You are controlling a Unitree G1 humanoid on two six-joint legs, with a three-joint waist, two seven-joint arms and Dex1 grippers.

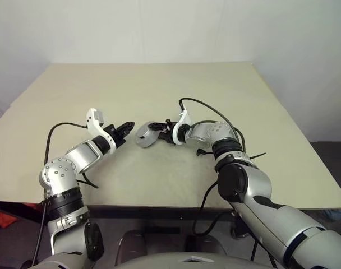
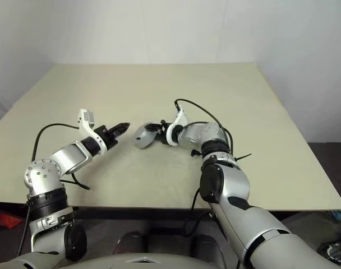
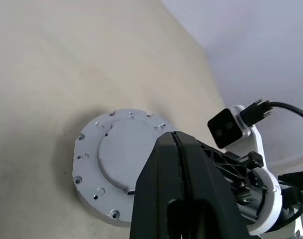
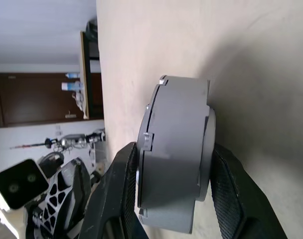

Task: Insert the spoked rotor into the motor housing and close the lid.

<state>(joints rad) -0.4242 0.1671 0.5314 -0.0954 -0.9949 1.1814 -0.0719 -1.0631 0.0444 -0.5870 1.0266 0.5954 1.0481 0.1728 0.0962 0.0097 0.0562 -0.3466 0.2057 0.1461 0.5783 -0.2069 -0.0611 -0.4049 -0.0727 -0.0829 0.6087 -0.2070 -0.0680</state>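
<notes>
- The motor housing, closed by its lid, is held on edge above the tan table, near the table's middle; we see the lid facing our left gripper.
- Our left gripper sits just left of the housing, apart from it; its fingers are pressed together on nothing.
- Our right gripper clamps the housing across its two flat faces; one finger lies on each side.

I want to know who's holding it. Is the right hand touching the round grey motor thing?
Touching. In the right wrist view, the right hand has its two black fingers pressed against both faces of the motor housing.
</notes>
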